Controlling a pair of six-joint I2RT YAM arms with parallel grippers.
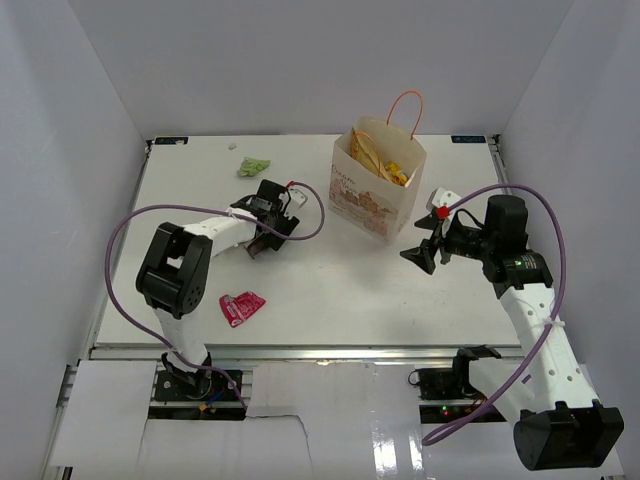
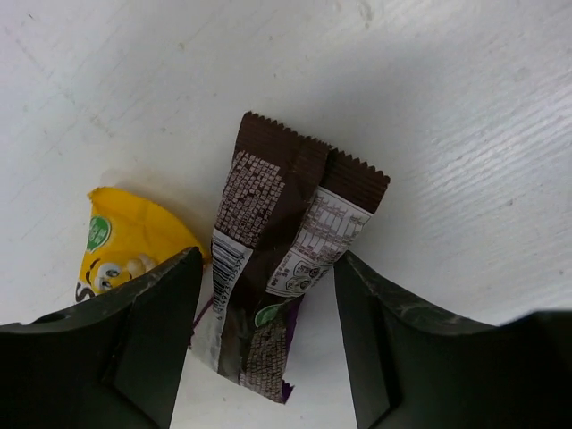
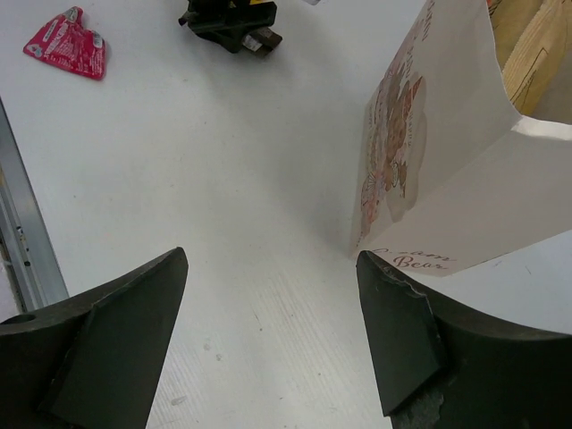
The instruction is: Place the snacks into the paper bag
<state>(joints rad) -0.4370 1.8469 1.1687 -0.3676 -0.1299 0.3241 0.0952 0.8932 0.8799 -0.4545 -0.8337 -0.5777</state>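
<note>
Left gripper, spread wide, straddles one dark brown packet on the tabletop, its arm reaching low toward 2 o'clock. One yellow packet lies beside it. One green packet sits at its 12 o'clock and one pink packet at 6. Right gripper, spread and empty, has the one paper bag at its 11 o'clock.

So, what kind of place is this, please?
Probably a robot lab test cell, not a home or shop: a bare white table boxed in by plain white walls, with a left arm and right arm mounted at its near edge.
</note>
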